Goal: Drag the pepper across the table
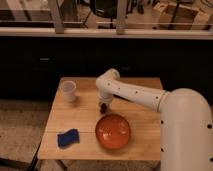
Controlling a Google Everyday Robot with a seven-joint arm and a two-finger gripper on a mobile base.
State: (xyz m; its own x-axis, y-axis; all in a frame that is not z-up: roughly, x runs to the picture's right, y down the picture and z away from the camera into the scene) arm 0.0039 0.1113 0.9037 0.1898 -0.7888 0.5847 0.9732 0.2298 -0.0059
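Note:
The table (80, 117) has a light wooden plank top. My white arm reaches in from the right and bends down near the table's middle. My gripper (103, 105) points down at the tabletop, just behind the orange bowl. A small dark lump, the pepper (103, 108), shows right at the gripper's tip. I cannot tell whether the gripper holds it or only touches it.
An orange bowl (113, 131) sits at the front middle of the table, close to the gripper. A white cup (68, 91) stands at the back left. A blue sponge (67, 137) lies at the front left. Dark cabinets stand behind the table.

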